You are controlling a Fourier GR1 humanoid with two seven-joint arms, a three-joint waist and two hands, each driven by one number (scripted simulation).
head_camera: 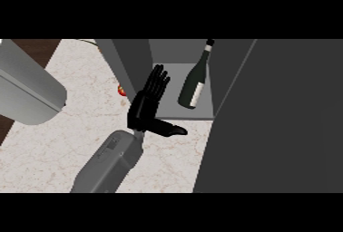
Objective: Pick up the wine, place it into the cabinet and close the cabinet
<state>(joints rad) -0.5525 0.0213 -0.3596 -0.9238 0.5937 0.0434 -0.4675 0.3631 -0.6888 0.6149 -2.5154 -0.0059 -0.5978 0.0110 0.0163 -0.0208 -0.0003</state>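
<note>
The wine bottle [195,81] stands inside the cabinet [181,113] on its grey shelf, dark green with a pale label low on its body and its neck pointing toward the far side. Nothing touches it. Just to its left, a black hand [146,108] hovers at the cabinet's opening, fingers straight and held together, pointing toward the far edge, with the thumb stuck out sideways to the right; it holds nothing. Its grey forearm [110,161] slants in from the near left across the speckled worktop [53,145]. The wide dark cabinet door [281,122] fills the right of the view, swung open. A small red object [122,90] shows beside the cabinet's left wall, partly hidden. A large grey forearm [26,86] sits at the far left.
</note>
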